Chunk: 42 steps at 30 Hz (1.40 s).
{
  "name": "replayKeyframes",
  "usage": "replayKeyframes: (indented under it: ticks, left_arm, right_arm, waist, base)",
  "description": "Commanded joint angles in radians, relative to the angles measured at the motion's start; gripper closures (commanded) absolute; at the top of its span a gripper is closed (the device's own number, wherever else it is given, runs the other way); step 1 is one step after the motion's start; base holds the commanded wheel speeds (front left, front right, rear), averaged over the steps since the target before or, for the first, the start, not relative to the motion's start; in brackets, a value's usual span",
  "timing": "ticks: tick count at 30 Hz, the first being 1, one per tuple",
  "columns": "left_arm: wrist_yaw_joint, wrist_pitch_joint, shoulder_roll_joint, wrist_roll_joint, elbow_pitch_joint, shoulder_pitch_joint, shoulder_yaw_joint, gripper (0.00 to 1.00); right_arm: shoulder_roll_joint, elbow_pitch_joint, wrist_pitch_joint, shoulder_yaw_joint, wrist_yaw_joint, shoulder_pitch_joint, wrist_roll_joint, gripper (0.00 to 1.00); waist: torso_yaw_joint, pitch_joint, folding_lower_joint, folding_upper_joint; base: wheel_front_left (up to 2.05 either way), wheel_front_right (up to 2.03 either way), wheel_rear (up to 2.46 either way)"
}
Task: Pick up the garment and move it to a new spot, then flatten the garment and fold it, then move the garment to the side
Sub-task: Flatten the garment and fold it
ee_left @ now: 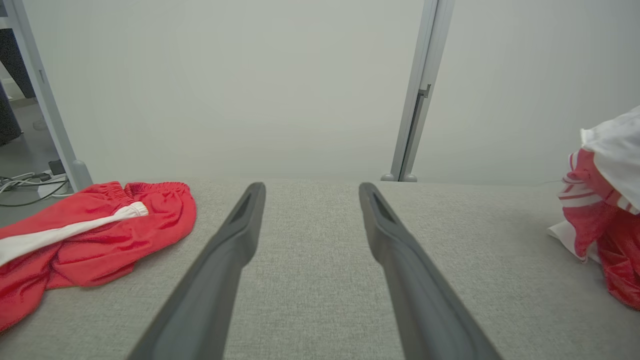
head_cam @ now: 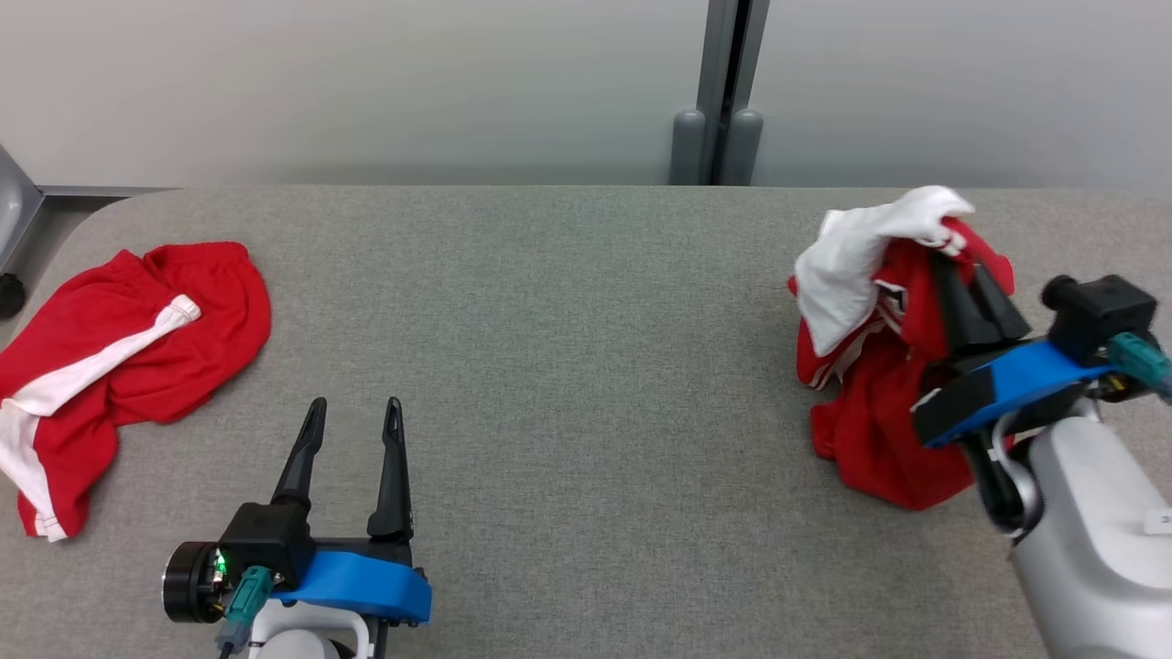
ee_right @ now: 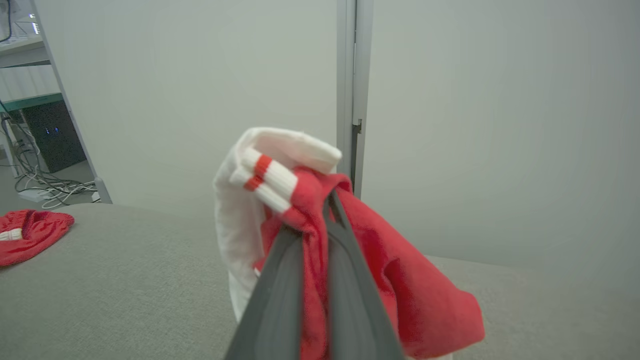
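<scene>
Two hands stood unlike: the right hand (head_cam: 960,265) pinched a top fold of the crumpled red-and-white knit garment (head_cam: 856,302) at three o'clock on the grey cloth-covered tabletop (head_cam: 586,366), the cloth hanging lengthwise below the pinch. The left hand (head_cam: 355,412), spread and empty, sat at seven o'clock, well apart.
</scene>
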Motion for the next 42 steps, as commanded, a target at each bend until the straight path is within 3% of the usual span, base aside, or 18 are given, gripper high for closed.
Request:
replayKeyframes:
  ticks: [1,14,21,22,23,24,29,42]
  left_arm:
    - [0.004,-0.003,0.0,-0.001,-0.002,-0.003,-0.001,0.0]
    - [0.014,-0.003,0.0,-0.026,-0.006,-0.008,-0.012,0.0]
    - [0.025,-0.003,0.0,-0.038,-0.011,0.003,-0.008,0.0]
    - [0.027,-0.003,0.0,-0.038,-0.012,0.006,-0.005,0.0]
    - [0.028,-0.003,0.0,-0.037,-0.012,0.008,-0.003,0.0]
    - [0.028,-0.003,0.0,-0.035,-0.011,0.008,-0.002,0.0]
    - [0.024,-0.003,0.0,-0.025,-0.011,0.008,0.01,0.0]
    - [0.004,-0.003,0.0,0.007,-0.014,0.032,0.058,0.0]
  right_arm:
    - [0.014,-0.012,-0.005,0.018,0.0,0.0,-0.005,1.0]
    - [0.185,0.031,-0.005,0.402,0.0,-0.028,-0.012,1.0]
    - [0.218,0.065,-0.004,0.599,0.0,0.051,-0.006,0.99]
    - [0.219,0.067,-0.005,0.616,0.0,0.059,-0.004,0.72]
    - [0.22,0.068,-0.004,0.638,0.0,0.068,-0.001,0.06]
    - [0.221,0.066,-0.004,0.658,0.0,0.077,0.005,0.0]
    - [0.213,0.044,-0.004,0.645,0.0,0.1,0.012,0.0]
    - [0.078,-0.169,-0.004,0.404,0.0,0.281,-0.042,0.0]
  waist:
    - [0.005,0.0,0.0,0.0001]
    - [0.099,0.015,0.0,0.0001]
    - [0.11,0.025,0.0,0.0001]
    - [0.106,0.026,0.0,0.0001]
    - [0.102,0.026,0.0,0.0001]
    - [0.096,0.026,0.0,0.0001]
    - [0.056,0.019,0.0,0.0001]
    - [-0.01,-0.008,0.0,0.0001]
  base:
    - [0.0,0.0,0.0]
    - [0.0,0.0,0.0]
    - [0.0,0.0,0.0]
    - [0.0,0.0,0.0]
    - [0.0,0.0,0.0]
    - [0.0,0.0,0.0]
    - [0.0,0.0,0.0]
    - [0.0,0.0,0.0]
